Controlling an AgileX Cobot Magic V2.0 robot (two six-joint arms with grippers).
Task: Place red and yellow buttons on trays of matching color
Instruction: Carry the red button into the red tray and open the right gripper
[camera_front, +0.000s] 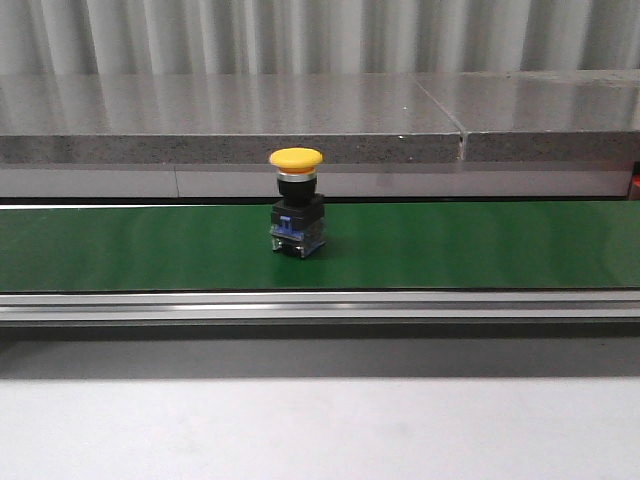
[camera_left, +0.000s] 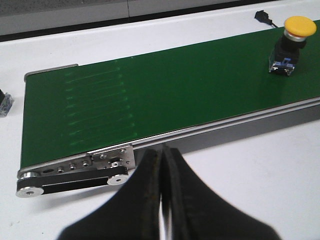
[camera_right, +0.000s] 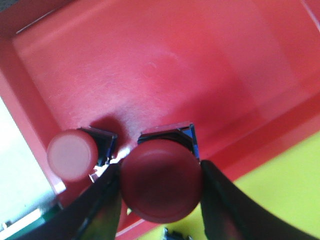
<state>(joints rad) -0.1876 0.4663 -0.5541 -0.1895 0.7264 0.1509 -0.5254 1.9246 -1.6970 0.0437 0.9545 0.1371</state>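
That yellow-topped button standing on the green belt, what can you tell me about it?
The yellow button stands upright on the green conveyor belt, near the middle of the front view. It has a wide, rounded, mushroom-shaped yellow cap that looks like plastic, a thin silvery ring beneath it, a black block-shaped body, and a clear base with blue parts. Only the belt touches it; no end effector is near. In the left wrist view it sits far along the belt, casting a small shadow.

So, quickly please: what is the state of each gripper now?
Left gripper: closed, holding nothing.
Right gripper: closed on a red button, over the red tray.
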